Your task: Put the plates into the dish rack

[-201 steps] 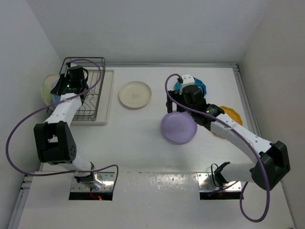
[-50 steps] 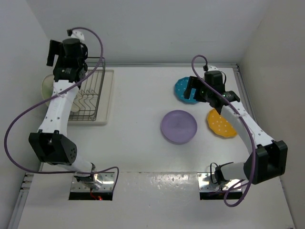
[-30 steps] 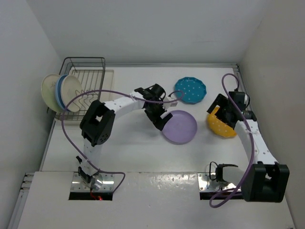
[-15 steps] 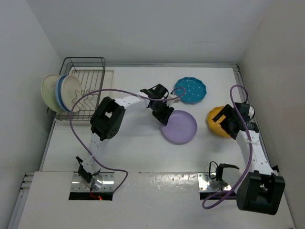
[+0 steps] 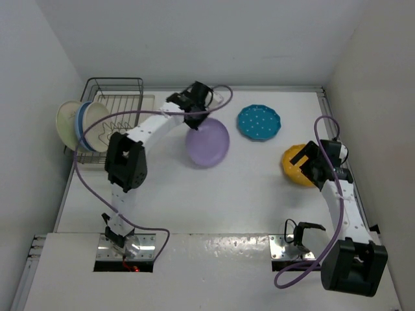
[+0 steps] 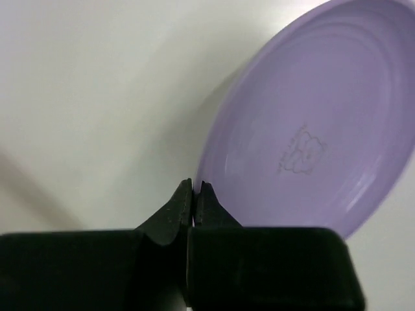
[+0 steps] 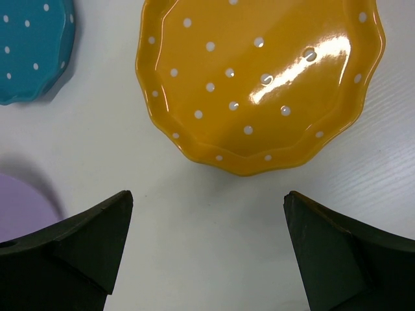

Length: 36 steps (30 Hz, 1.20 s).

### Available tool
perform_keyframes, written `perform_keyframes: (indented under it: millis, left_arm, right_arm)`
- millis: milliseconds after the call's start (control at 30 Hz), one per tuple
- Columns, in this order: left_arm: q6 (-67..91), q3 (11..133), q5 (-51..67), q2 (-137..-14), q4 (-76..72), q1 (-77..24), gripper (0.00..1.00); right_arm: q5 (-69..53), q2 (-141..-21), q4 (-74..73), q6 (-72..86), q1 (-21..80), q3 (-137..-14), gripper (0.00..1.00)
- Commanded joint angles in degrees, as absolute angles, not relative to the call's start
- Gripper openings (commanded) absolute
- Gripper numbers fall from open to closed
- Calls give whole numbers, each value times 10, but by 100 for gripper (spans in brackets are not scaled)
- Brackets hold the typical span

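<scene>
My left gripper (image 5: 196,111) is shut on the rim of the lavender plate (image 5: 208,142) and holds it tilted above the table, right of the dish rack (image 5: 117,81). In the left wrist view the jaws (image 6: 194,189) pinch the plate's edge (image 6: 311,129). Three plates stand at the rack's left end: cream (image 5: 63,120), light blue (image 5: 79,131) and cream-and-green (image 5: 98,126). My right gripper (image 5: 306,163) is open over the near edge of the orange dotted plate (image 5: 293,162); its wrist view (image 7: 207,194) shows that plate (image 7: 259,78) ahead. The teal dotted plate (image 5: 259,122) lies flat.
The rack stands on a beige tray (image 5: 148,103) at the back left corner. White walls close the table on the left, back and right. The teal plate's edge (image 7: 32,45) shows at the upper left of the right wrist view.
My left gripper has lifted the lavender plate off the middle of the table and carried it back and left, toward the rack. The right arm has moved down to the orange plate.
</scene>
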<state>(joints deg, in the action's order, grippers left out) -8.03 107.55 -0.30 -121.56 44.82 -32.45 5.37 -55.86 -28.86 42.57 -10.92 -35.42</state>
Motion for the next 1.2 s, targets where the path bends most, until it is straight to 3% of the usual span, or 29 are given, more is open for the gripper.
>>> perform_keyframes:
  millis: [0,167,300,667,1167]
  left_arm:
    - [-200,1111,-293,-1086,448,-280,0]
    - [-325,1058,-559,-1007,351,-234,0]
    - [-352,1005,-640,-962,235,-172,0]
    - [-488,816,-699,-878,-43,-48,0]
    - [-353,752,-625,-867,57,-24,0]
  right_arm:
    - [50,-563,-262,438,-112,-374,100]
    - [33,-585,-245,453,-111,-400,100]
    - [14,-618,-242,460,-109,-435,100]
    - [15,-659,-250,463,-84,-519,100]
    - [57,-667,-279,455,-41,-579,100]
